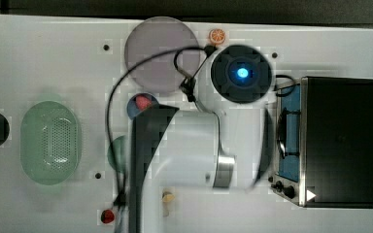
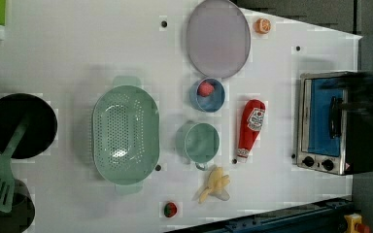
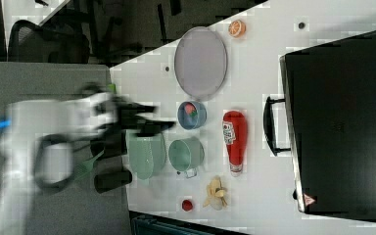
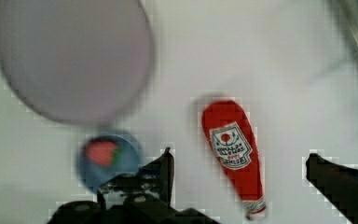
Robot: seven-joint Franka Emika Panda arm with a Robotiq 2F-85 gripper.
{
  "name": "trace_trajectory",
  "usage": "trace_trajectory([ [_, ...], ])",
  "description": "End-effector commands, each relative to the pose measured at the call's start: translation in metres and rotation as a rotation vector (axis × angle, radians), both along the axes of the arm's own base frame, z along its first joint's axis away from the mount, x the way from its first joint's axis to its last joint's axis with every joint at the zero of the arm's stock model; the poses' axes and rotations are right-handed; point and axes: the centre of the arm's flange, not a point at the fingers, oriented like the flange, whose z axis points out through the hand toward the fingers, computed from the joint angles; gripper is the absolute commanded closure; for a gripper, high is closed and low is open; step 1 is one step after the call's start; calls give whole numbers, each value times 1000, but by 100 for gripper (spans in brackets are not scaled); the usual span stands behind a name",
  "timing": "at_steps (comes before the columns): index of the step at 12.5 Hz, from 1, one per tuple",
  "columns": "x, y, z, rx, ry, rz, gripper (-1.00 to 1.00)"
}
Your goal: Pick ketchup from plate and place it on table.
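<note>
The red ketchup [image 2: 251, 127] bottle lies flat on the white table [image 2: 77, 48], cap end toward the left view's bottom, between a blue bowl and a toaster oven. In the wrist view the ketchup [image 4: 233, 144] lies between my two dark fingertips, and my gripper [image 4: 242, 168] is open and holds nothing. The pale grey-lilac plate [image 2: 217, 38] has nothing on it and lies beyond the blue bowl. In the right view my gripper [image 3: 157, 120] hangs blurred above the table, at the right view's left of the ketchup [image 3: 235, 139]. The arm covers the ketchup in the top view.
A blue bowl [image 2: 207, 94] holding a strawberry sits beside the ketchup, next to a green mug [image 2: 200, 142] and a green colander [image 2: 125, 134]. The toaster oven [image 2: 332, 121] stands at the left view's right. An orange slice [image 2: 262, 25], a banana [image 2: 215, 183] and a black pot [image 2: 19, 126] lie around.
</note>
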Motion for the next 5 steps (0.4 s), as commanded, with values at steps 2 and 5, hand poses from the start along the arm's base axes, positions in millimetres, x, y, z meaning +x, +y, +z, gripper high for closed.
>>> trace_trajectory([
  [2, -26, 13, 75, -8, 62, -295, -100],
  [5, -24, 15, 93, -6, 23, -292, -100],
])
